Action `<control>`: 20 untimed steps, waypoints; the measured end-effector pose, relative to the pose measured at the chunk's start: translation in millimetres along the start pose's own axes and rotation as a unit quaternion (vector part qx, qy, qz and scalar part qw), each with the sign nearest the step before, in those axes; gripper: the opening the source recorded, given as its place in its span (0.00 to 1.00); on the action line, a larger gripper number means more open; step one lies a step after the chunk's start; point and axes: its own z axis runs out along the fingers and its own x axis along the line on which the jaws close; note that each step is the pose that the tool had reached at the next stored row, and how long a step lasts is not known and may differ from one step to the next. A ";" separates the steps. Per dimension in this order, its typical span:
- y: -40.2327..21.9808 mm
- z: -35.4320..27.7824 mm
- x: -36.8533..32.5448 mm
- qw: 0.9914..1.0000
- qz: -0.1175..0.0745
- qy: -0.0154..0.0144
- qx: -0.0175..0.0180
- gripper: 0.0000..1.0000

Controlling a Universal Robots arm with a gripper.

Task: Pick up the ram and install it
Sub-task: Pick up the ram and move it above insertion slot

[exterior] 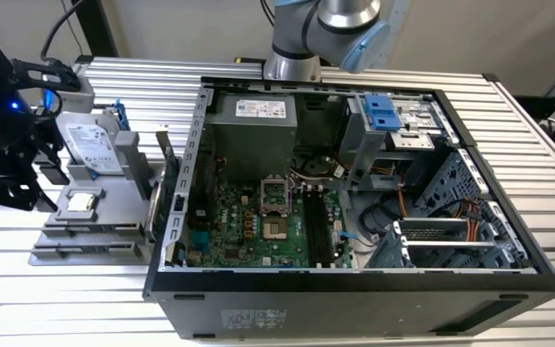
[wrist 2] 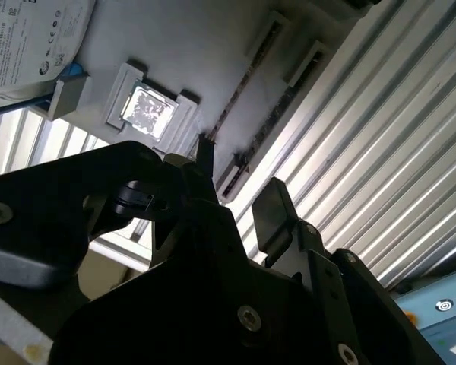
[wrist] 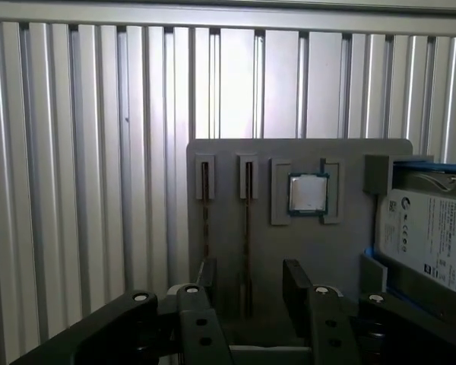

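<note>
We see the pincer (wrist: pixel 249 293) with fingers apart, above and short of the ram (wrist: pixel 248 220) — it stands on edge in a holder (wrist: pixel 342 251) slot (presumably so its flat faces can be gripped) — not yet clamped.

You've got open PC case (exterior: pixel 355 307) on slatted table (exterior: pixel 66 303) — motherboard (exterior: pixel 258 231) exposed inside, power supply (exterior: pixel 254 134) at far wall. Grey fixture (wrist: pixel 342 251) just beside case — holds processor chip (wrist: pixel 308 194), silver hard drive (wrist: pixel 429 236) near chip.

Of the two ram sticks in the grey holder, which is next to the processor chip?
The inner ram stick, beside the chip; the outer ram stick lies by the holder's edge.
</note>
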 end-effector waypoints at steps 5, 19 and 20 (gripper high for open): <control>0.1 7.5 0.4 1.000 0.000 0.000 0.003 1.00; 3.2 31.1 2.9 1.000 0.000 0.000 0.006 1.00; 3.2 32.9 3.4 1.000 0.000 0.000 0.006 1.00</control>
